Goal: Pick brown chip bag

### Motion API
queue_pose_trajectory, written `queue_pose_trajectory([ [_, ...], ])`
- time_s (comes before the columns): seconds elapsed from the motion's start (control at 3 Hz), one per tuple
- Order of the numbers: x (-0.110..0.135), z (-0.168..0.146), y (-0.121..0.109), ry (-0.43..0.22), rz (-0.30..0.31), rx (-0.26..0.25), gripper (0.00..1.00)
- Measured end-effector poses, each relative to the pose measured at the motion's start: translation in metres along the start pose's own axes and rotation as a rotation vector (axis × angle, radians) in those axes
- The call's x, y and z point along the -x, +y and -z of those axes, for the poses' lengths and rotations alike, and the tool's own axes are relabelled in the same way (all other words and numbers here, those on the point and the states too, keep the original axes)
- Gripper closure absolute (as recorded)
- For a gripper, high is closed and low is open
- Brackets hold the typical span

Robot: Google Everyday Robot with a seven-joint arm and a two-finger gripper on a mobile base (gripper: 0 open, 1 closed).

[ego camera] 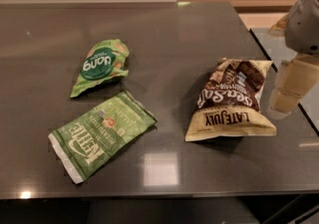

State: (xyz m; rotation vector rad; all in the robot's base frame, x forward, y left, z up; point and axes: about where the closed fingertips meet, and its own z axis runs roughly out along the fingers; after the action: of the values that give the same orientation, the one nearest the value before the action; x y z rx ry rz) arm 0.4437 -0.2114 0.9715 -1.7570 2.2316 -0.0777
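The brown chip bag (232, 101) lies puffed up on the dark table (174, 29), right of centre. It is dark brown with white script lettering and a cream band printed "LATE JULY" at its near end. My gripper (284, 102) is a blurred cream shape hanging just right of the bag, beside its right edge and above the table's right edge. It holds nothing that I can see.
A small green "dang" bag (99, 66) lies at the left middle. A flat green "Kettle" bag (99, 136) lies in front of it, near the table's front edge. The table's right edge runs diagonally just past the brown bag.
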Motion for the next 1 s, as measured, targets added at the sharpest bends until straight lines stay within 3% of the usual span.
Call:
queue_pose_trajectory([
  [0.33,0.011,-0.019,-0.01,0.006,-0.05,0.061,0.0],
  [0.67,0.024,-0.04,-0.02,0.013,-0.166,0.133,0.0],
  [1.0,0.03,-0.054,-0.021,0.024,-0.295,0.167,0.0],
])
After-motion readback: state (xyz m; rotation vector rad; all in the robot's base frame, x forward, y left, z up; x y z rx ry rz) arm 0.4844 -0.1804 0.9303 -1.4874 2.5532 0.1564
